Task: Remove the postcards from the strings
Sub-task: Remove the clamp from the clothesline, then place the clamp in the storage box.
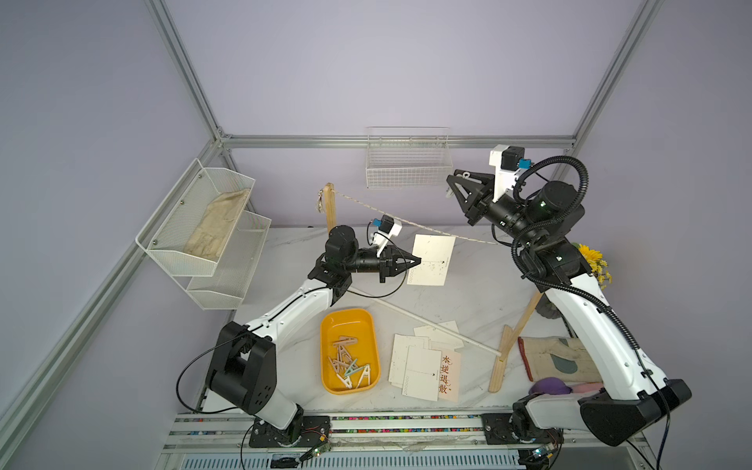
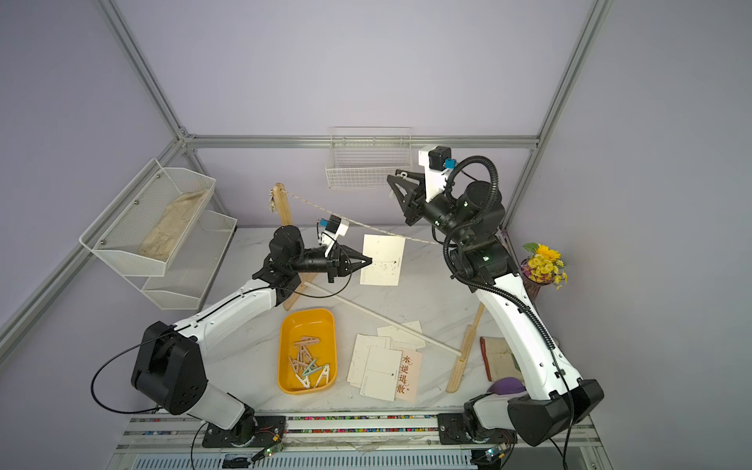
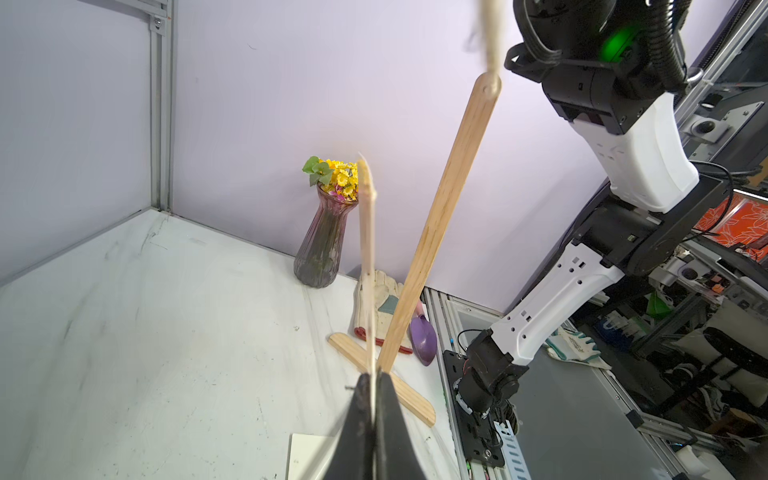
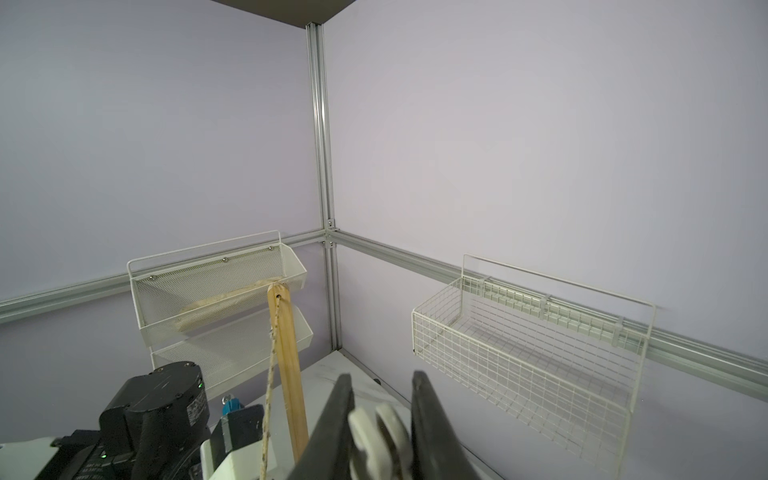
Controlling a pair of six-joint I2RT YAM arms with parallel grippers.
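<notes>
Top views: left claw clamped on the postcard, long axis roughly upright; right claw grips a peg.

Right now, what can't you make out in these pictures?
- Held postcard: print too small in both top views, edge-on in left wrist view.
- Postcard pile: count hidden by overlap, top views.
- White peg: blurred, cut by the right wrist view's edge.
- String, right end: behind the right arm in top views, blurred in left wrist view.

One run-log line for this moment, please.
left end effector: shut on postcard at the string | right end effector: raised, shut on white clothes peg | other postcards: piled on table
</notes>
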